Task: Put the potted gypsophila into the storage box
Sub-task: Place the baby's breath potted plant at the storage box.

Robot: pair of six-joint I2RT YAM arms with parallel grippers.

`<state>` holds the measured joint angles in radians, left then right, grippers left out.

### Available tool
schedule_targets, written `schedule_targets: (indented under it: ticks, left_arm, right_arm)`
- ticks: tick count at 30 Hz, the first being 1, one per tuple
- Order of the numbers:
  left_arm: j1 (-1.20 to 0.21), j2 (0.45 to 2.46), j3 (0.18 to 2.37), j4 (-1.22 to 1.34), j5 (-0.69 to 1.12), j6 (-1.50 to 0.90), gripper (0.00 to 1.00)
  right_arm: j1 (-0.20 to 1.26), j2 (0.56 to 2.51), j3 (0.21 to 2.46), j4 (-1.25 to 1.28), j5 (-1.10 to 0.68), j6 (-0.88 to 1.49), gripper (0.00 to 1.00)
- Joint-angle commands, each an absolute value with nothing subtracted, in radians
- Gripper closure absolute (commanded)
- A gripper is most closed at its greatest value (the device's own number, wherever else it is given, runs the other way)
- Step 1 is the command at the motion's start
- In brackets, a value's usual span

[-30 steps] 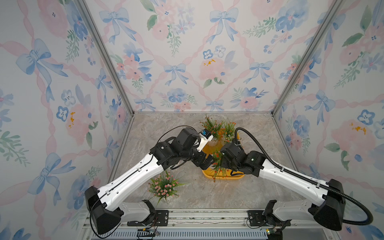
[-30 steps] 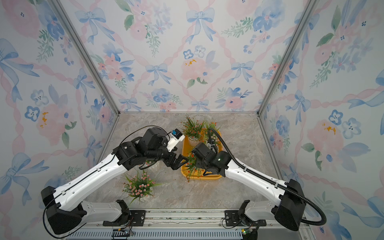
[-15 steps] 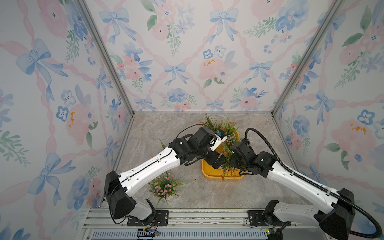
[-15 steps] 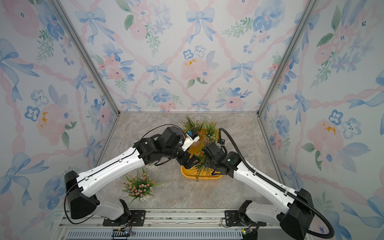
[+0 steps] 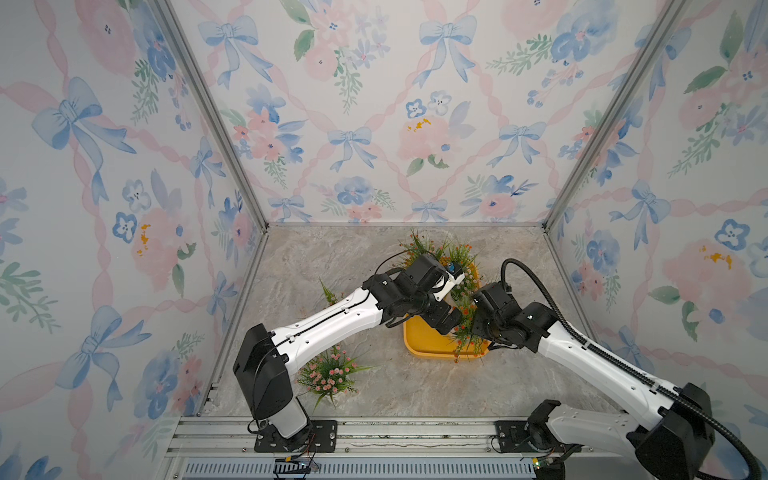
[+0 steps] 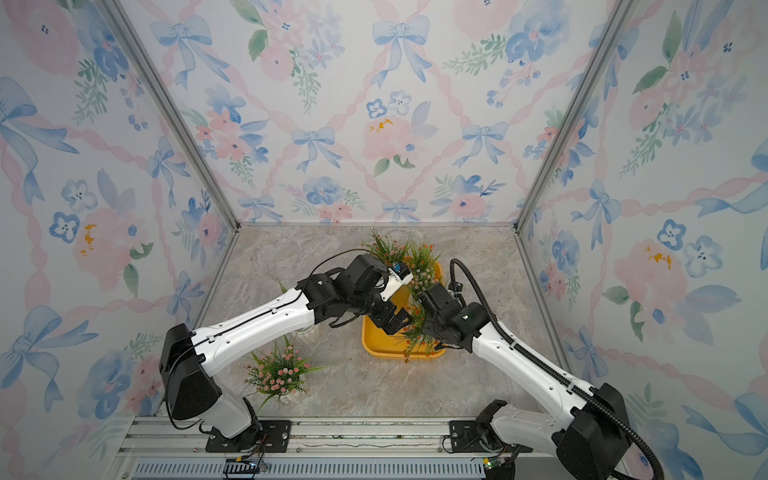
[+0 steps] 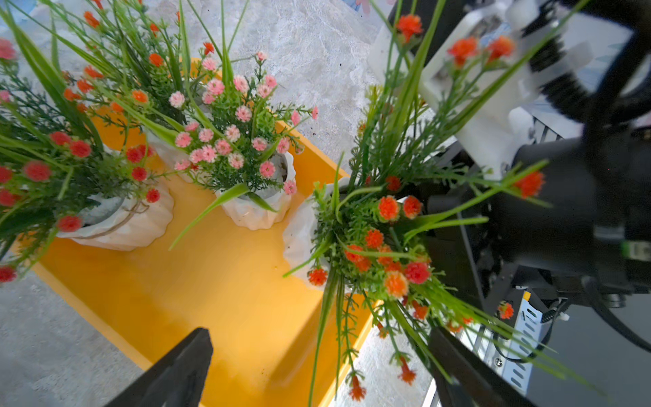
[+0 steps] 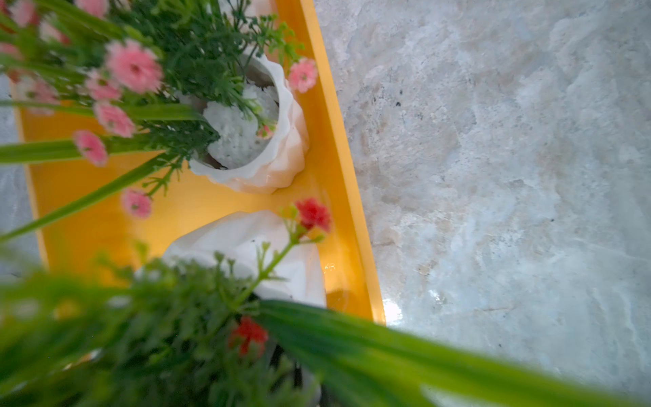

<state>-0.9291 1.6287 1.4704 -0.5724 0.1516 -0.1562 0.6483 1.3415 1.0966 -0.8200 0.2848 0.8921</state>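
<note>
Tho over box (image 7: 225, 282), pot (image 7: 299, 236) tipped nearward

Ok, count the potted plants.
5: red plant, pink plant, orange plant in the storage box; held plant in the right gripper; loose plant on the table. Left arm may hide a sixth.

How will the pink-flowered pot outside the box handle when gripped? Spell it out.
The pink-flowered pot probably tips easily: its foliage spreads wide, hiding the pot from above. The thin leaves look floppy, so gripping them likely gives poor hold.
</note>
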Motion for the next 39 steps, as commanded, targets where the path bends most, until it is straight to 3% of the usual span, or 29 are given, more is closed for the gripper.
schedule_targets:
  ticks: [1, 30, 39]
  left_arm:
    - [-0.932, 1.658, 1.498, -0.567, 0.130, -0.134, 0.02]
    - [-0.908, 1.648, 1.416, -0.513, -0.070, -0.209, 0.02]
    - [-0.890, 1.617, 1.384, -0.513, -0.049, -0.221, 0.02]
  right_arm:
    - [0.640, 1.385, 1.129, -0.809, 0.274, 0.851, 0.96]
    - [0.552, 1.555, 1.199, -0.895, 0.224, 0.753, 0.93]
    - [0.554, 1.540, 1.173, -0.877, 0.207, 0.764, 0.85]
